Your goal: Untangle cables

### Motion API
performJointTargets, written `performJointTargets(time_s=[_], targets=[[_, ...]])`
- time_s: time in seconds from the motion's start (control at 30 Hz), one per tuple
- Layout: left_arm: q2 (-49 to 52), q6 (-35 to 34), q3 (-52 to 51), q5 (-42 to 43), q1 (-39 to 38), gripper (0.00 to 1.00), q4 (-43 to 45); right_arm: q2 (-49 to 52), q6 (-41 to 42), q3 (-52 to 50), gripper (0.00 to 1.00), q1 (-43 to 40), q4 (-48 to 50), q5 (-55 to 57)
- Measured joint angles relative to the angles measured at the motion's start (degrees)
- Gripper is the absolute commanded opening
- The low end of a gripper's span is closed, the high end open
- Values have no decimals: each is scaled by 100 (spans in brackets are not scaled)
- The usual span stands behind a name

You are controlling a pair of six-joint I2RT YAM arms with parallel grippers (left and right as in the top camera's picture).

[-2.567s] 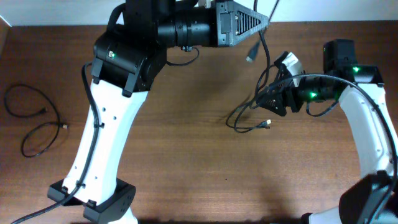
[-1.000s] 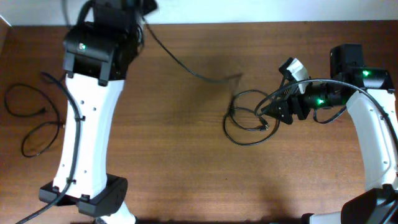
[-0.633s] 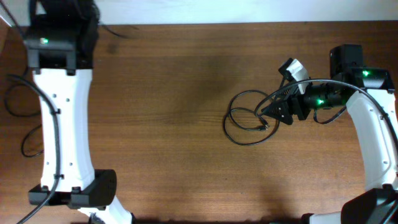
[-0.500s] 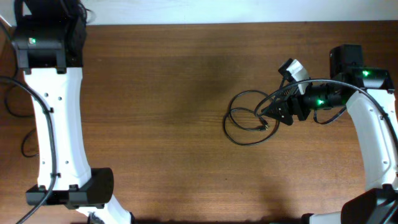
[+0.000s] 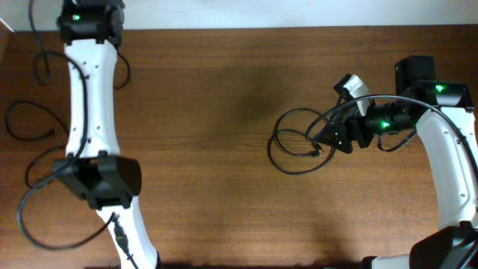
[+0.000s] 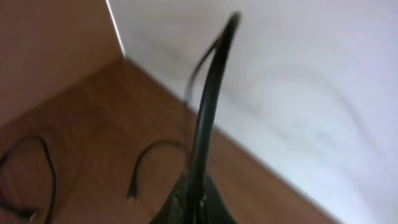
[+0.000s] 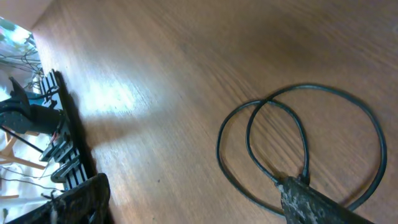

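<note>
table (image 5: 216,149) centre: wide bare wood between left arm (image 5: 86,97) and coiled cable (image 7: 311,86), free passage front to back. left arm stretches from near side to far-left corner, walls off left strip. loose cables (image 5: 28,104) lie left of it. held cable (image 6: 208,106) rises from pinched left gripper (image 6: 194,200) at that corner. coiled cable lies below spread right gripper (image 5: 323,140); right arm (image 5: 448,172) lines right edge.

On the brown wooden tabletop (image 5: 202,202), a thin black cable (image 5: 273,153) lies coiled in overlapping loops at the right hand (image 5: 323,142), while loose black cable loops (image 5: 28,173) lie near the left edge beside the white left arm (image 5: 86,104).
</note>
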Motion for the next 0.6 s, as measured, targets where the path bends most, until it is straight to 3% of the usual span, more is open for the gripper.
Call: performJointTargets(time_s=[0.23,0.47,0.53,0.57,0.6], targets=[[1084,24,0,9,42,0,-393,0,0,0,86,0,-59,149],[1434,24,0,24,310,0,-678,0,0,0,87,0,-59,160],[1434,24,0,24,470,17,-752,0,0,0,87,0,-59,160],[1434,22,0,26,527,39,-787,0,4,0,87,0,-59,160],[1434,22,0,31,584,66,-833,0,2,0,87,0,-59,160]])
